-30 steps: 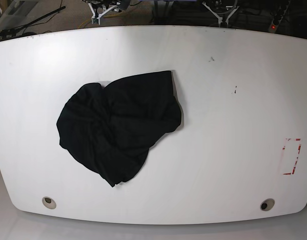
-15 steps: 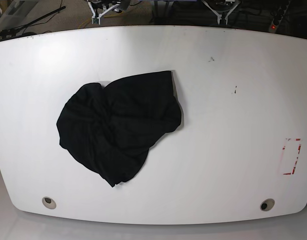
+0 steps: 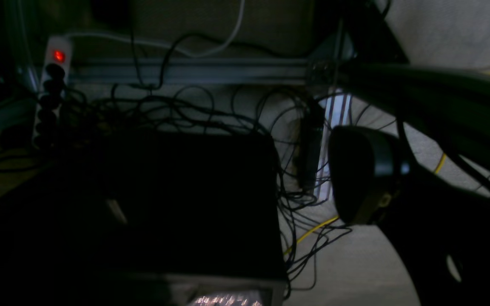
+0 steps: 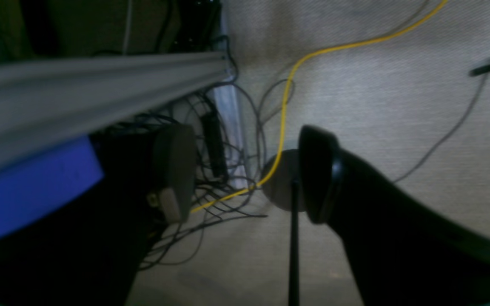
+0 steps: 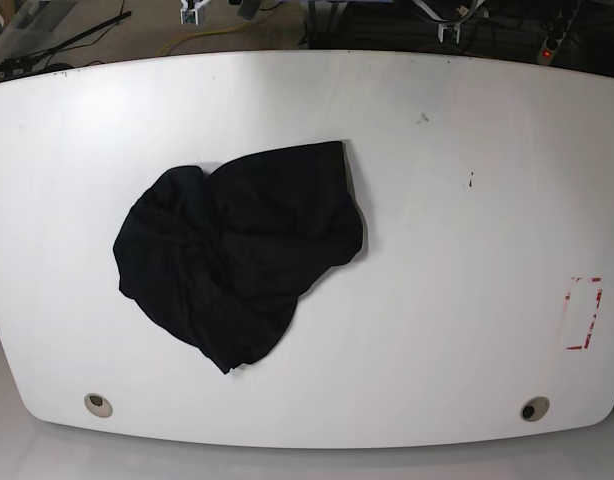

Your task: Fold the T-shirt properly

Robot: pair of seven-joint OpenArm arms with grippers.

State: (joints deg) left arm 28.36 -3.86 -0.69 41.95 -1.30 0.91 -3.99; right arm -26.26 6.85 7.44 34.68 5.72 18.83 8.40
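The black T-shirt (image 5: 232,250) lies crumpled in a rough heap on the white table (image 5: 457,250), left of centre, with no arm near it. My left gripper barely shows at the top edge of the base view. In the right wrist view my right gripper (image 4: 247,174) hangs open over the carpeted floor behind the table, with nothing between its two fingers (image 4: 321,174). My left gripper (image 3: 240,187) also faces the floor. Only one of its fingers (image 3: 364,174) shows, the other is lost in the dark, and nothing is held.
A red tape rectangle (image 5: 584,312) marks the table's right side, and two round holes (image 5: 98,404) (image 5: 534,409) sit near the front edge. Below the grippers are tangled cables, a power strip (image 3: 53,85) with a red light, a dark box (image 3: 177,204) and a yellow cable (image 4: 287,97).
The white arm parts at the table's far edge have slid upward, almost out of the base view. The T-shirt has not moved.
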